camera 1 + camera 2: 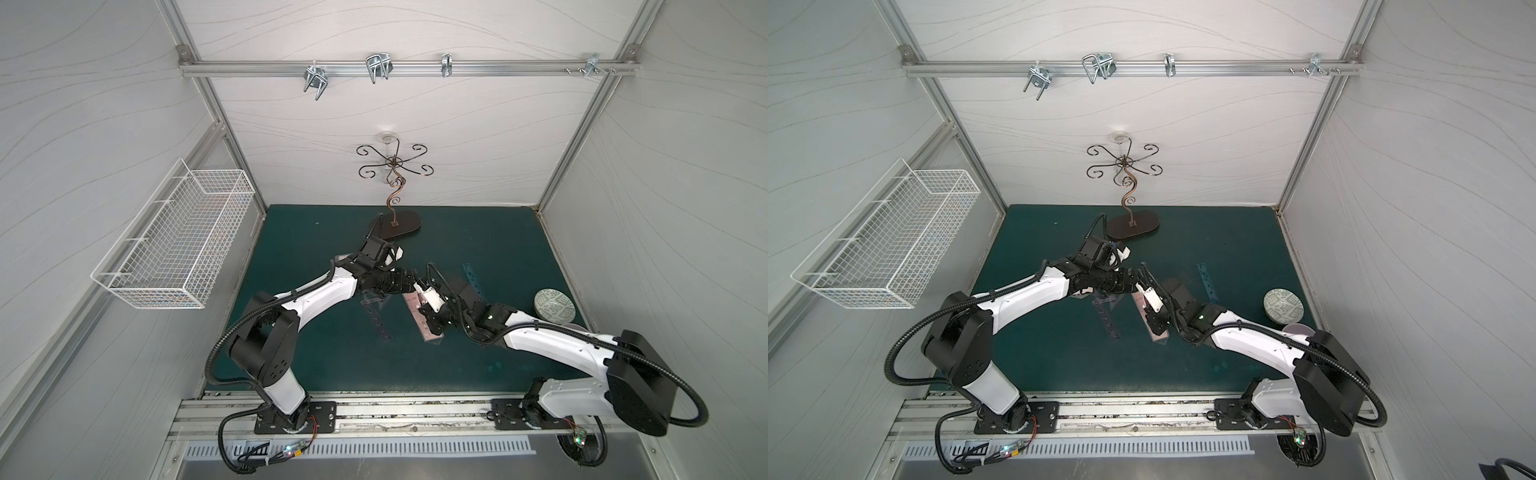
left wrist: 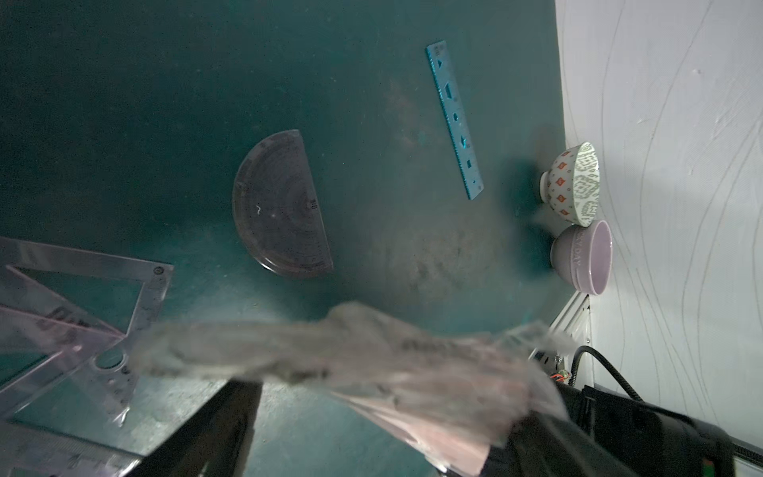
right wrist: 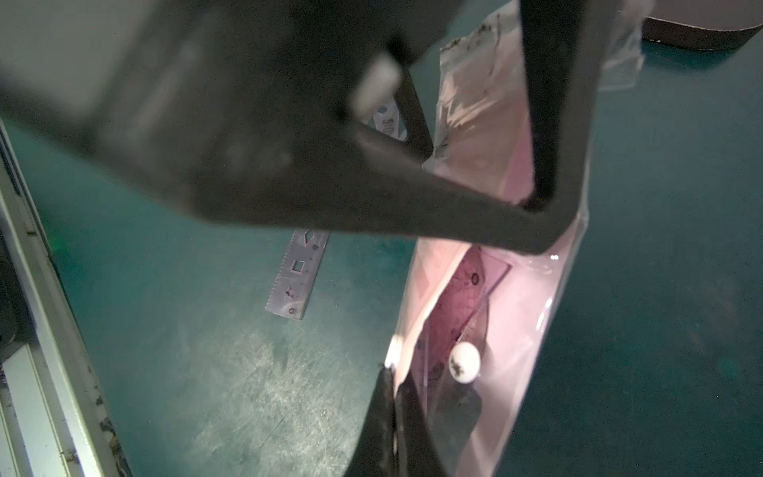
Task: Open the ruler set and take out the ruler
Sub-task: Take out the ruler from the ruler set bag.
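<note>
The ruler set is a pink see-through pouch [image 1: 432, 333] [image 1: 1160, 335] held up above the green mat between the arms. My right gripper [image 3: 394, 392] [image 1: 429, 321] is shut on the pouch's edge beside its white snap button [image 3: 464, 363]. A purple see-through piece [image 3: 462, 305] lies inside the open pouch. My left gripper [image 2: 371, 437] [image 1: 409, 276] is open at the pouch's far end, with the blurred pouch flap [image 2: 371, 363] across the gap between its fingers [image 3: 553, 103]. A blue ruler [image 2: 454, 119] [image 1: 471, 280] and a clear ruler [image 3: 297, 272] [image 1: 380, 322] lie out on the mat.
A protractor [image 2: 280, 206] and clear set squares [image 2: 82, 330] lie on the mat. A patterned bowl [image 1: 555, 305] and a lilac bowl [image 2: 584, 258] stand by the right wall. A curled metal stand [image 1: 401, 224] is at the back; a wire basket [image 1: 174, 245] hangs on the left wall.
</note>
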You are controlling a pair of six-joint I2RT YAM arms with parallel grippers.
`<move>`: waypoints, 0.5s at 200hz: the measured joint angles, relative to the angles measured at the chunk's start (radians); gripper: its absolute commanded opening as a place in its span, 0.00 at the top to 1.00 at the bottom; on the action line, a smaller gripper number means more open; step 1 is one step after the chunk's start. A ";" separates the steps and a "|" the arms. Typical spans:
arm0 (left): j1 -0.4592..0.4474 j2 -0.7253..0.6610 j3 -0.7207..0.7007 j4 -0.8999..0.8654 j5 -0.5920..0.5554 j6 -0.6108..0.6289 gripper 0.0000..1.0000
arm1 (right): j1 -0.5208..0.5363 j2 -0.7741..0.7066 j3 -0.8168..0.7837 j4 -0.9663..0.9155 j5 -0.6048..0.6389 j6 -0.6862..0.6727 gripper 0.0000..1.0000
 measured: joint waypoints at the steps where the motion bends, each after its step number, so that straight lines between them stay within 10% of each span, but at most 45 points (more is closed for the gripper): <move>1: 0.000 0.001 0.001 0.000 0.000 0.000 0.14 | 0.000 0.001 0.000 0.000 0.001 0.000 1.00; 23: -0.008 0.026 0.018 -0.007 -0.009 0.007 0.20 | 0.019 0.025 0.026 -0.021 0.034 -0.008 1.00; 100: -0.026 0.055 0.034 -0.013 -0.031 0.046 0.96 | 0.071 0.077 0.079 -0.076 0.133 -0.031 1.00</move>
